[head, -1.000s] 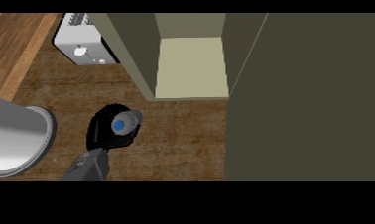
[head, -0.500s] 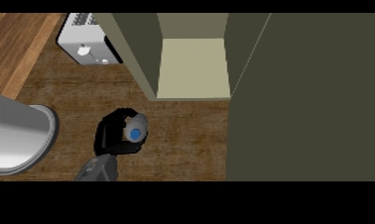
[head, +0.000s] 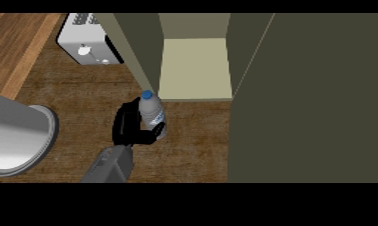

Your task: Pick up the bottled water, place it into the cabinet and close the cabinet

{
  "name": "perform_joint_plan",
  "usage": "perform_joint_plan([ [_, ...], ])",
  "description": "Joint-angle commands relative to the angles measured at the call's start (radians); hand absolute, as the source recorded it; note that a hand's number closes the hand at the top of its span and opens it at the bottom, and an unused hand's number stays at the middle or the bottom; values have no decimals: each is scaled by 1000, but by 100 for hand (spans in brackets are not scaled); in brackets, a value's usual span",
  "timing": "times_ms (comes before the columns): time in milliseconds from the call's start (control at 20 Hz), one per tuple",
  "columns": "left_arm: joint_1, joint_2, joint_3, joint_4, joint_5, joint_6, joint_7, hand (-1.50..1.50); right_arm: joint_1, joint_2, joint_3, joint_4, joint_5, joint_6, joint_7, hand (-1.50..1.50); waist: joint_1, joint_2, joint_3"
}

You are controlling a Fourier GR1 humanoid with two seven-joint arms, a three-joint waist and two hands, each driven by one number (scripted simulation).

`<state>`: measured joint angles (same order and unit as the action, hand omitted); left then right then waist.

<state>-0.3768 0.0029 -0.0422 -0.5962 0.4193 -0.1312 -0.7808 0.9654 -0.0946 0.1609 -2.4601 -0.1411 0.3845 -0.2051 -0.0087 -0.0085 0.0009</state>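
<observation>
Head view, entries left to right. Grey rounded object (head: 22, 137) sat at left edge on wooden desk (head: 74, 95). White toaster-like appliance (head: 88, 45) stood at upper left. One hand (head: 127, 125) only showed, arm entering from lower edge; which hand, could not tell. Its fingers (head: 148, 137) curled round bottled water (head: 152, 111). Bottle tilted, blue cap toward cabinet (head: 196, 67), just before shelf edge. Cabinet door (head: 310, 100) stood open at right.
</observation>
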Motion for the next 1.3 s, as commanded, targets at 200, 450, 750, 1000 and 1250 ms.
perform_joint_plan([
  [200, 6, -3, -272, -307, 77, 319, 131, 150, -32, 5, -26, -62, -74, -26, 66, -150, 9, 2, 0],
  [450, -82, -3, -338, -399, 59, 468, 286, 150, -18, 18, 12, -87, -43, -21, 81, -150, 3, 5, -1],
  [750, -291, -3, -405, -285, 114, 658, 346, 150, 9, -19, -105, -74, -139, 31, 32, -150, -27, 9, -1],
  [1000, -479, -3, -387, -142, 147, 730, 431, 150, -30, -3, -105, -46, -125, 33, 28, -150, -40, 15, -1],
  [1250, -548, -3, -369, -25, 224, 731, 410, 150, -79, -19, -155, -41, -169, 34, 62, -150, -43, 20, -2],
])
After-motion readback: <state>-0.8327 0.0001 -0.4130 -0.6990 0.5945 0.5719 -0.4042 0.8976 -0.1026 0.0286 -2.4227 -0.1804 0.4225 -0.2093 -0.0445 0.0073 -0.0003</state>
